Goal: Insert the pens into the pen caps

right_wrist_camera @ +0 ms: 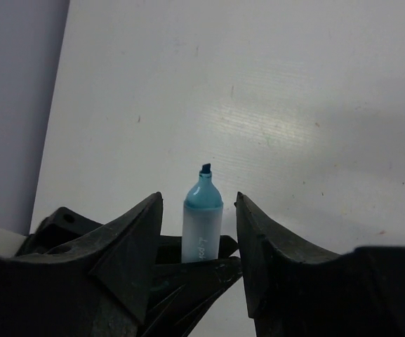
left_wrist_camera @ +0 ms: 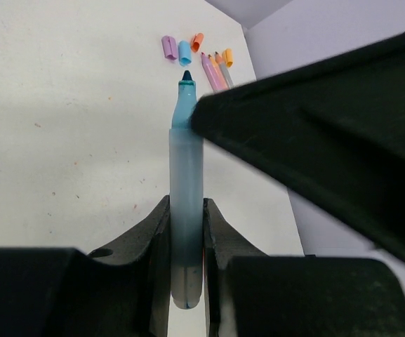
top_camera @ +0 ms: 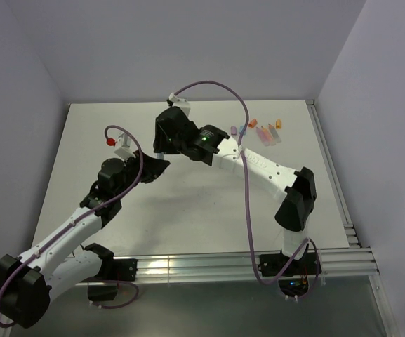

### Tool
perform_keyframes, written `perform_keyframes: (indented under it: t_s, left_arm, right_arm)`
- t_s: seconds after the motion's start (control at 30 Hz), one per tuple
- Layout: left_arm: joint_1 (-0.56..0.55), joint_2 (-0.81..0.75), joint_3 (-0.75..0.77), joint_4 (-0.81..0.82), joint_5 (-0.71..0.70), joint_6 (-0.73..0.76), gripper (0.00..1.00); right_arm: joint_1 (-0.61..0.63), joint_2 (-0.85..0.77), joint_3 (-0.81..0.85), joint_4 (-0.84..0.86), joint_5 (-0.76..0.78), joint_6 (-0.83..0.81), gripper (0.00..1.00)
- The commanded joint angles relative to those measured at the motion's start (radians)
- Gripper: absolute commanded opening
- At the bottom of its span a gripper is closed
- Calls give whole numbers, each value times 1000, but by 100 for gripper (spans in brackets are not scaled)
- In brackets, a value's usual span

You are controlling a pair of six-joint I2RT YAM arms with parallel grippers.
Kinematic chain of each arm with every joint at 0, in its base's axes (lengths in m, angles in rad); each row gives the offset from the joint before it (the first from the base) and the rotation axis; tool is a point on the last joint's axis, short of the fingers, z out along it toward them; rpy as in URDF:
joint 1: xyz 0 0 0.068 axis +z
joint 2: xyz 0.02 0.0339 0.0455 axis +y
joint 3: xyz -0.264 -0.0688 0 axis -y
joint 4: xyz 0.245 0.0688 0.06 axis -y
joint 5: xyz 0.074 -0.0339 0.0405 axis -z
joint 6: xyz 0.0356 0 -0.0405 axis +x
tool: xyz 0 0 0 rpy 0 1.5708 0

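Note:
My left gripper is shut on a light blue pen and holds it above the table, uncapped tip pointing away. My right gripper is open, with one jaw on each side of that pen's tip end and a gap on both sides. In the top view the two grippers meet at centre left, and the pen is partly hidden there. Purple, blue and two orange pen caps lie on the table far ahead, beside pale pink and peach pens.
The caps and loose pens form a cluster at the table's back right. Grey walls enclose the white table at the back and sides. A metal rail runs along the right edge. A purple cable hangs over the right arm.

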Motion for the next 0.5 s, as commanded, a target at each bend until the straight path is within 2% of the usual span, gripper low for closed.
perform_keyframes:
  t_s: [0.0, 0.27, 0.4, 0.47]
  left_arm:
    - [-2, -12, 52, -27, 23, 21, 0]
    - [-2, 5, 92, -137, 27, 13, 0]
    - [-3, 8, 179, -229, 75, 48, 0]
    - [-2, 14, 253, -308, 110, 84, 0]
  right_arm:
    - [-3, -61, 100, -13, 70, -47, 54]
    - [-89, -135, 71, -12, 72, -93, 60]
    - [-279, -171, -22, 23, -56, -133, 58]
    - [-345, -162, -36, 20, -62, -168, 58]
